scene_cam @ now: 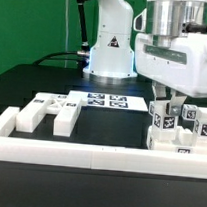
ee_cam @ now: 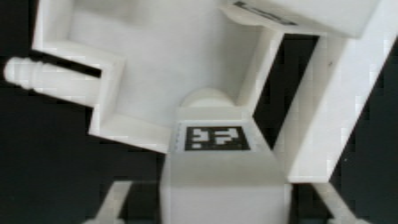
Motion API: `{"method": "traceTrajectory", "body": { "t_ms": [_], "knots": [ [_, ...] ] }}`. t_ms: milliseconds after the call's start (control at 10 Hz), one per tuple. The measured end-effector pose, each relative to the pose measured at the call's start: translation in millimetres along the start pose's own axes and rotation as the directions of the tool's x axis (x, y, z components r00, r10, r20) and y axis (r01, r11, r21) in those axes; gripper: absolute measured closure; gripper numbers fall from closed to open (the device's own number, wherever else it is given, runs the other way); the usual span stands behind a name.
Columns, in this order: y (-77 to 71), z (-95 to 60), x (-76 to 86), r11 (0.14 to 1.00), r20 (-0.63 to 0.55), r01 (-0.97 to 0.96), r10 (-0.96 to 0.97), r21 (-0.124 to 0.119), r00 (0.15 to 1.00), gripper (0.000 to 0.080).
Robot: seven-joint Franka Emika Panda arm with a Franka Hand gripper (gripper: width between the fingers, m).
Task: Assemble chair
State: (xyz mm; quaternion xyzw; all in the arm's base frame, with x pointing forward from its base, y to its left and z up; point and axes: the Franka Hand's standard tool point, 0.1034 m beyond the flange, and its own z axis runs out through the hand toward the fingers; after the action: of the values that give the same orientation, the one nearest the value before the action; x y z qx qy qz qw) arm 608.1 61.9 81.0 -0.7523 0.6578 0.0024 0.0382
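Hand (scene_cam: 170, 102) closed, apparently clamped on piece (scene_cam: 162, 122) at exterior view's right; loose pieces (scene_cam: 51, 113) well apart leftward, marker board (scene_cam: 107, 100) behind, rail (scene_cam: 88, 151) in front.

Matte white plastic-looking chair pieces (scene_cam: 36, 115), glossy white arm casing (scene_cam: 175, 51), matte black table (scene_cam: 100, 126)

A robotics laboratory is showing itself in every detail here: a white robot arm (scene_cam: 108, 37) bearing a warning-triangle sticker (scene_cam: 113, 40) is standing at the back of a black table (scene_cam: 100, 131), cables (scene_cam: 60, 56) are trailing behind it, and a green backdrop (scene_cam: 32, 21) is closing off the room. A marker board (scene_cam: 105, 100) is lying flat before the arm's base, while chair pieces (scene_cam: 53, 112) carrying printed square tags are sitting inside a white border rail (scene_cam: 78, 155).
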Motion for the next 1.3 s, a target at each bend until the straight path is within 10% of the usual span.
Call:
{"method": "traceTrajectory", "body": {
  "t_ms": [500, 700, 1300],
  "knots": [
    [-0.4, 0.2, -0.6, 0.998, 0.004, -0.07, 0.07, 0.002, 0.998, 0.0508],
    [-0.3, 0.3, -0.7, 1.0, 0.004, 0.006, -0.006, 0.002, 1.0, 0.0192],
    [-1.4, 0.5, -2.4, 0.835, -0.004, 0.55, -0.55, 0.01, 0.835, 0.0151]
  ]
}}
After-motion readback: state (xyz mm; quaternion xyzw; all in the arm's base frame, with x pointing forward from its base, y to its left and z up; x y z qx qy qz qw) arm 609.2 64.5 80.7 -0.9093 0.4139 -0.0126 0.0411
